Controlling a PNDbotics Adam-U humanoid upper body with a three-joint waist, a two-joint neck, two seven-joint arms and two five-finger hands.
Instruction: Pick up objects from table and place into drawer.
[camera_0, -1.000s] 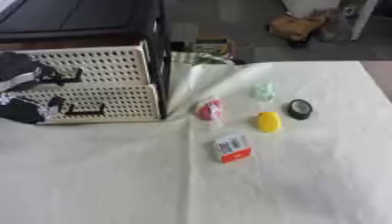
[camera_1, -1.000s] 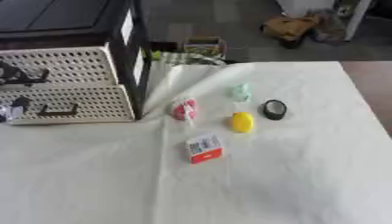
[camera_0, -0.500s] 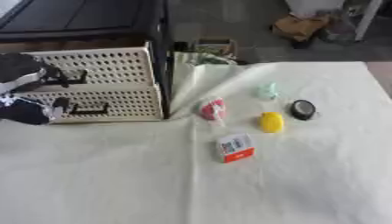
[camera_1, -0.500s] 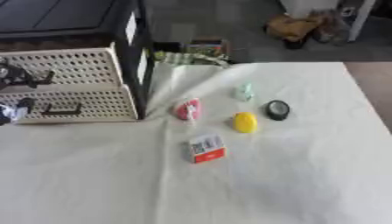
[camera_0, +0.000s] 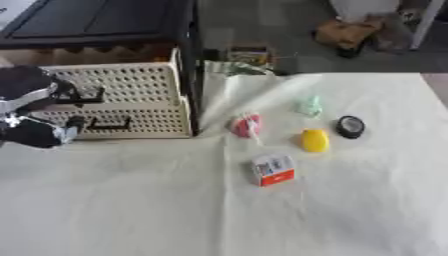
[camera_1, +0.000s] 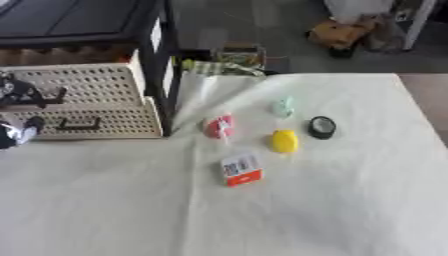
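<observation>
Left hand: unchanged, at black handles of cream perforated plastic drawer unit, finger state cannot tell | objects: unmoved | drawer: partly open

The left hand crowds the drawer unit front; bare cloth lies open before it.
</observation>
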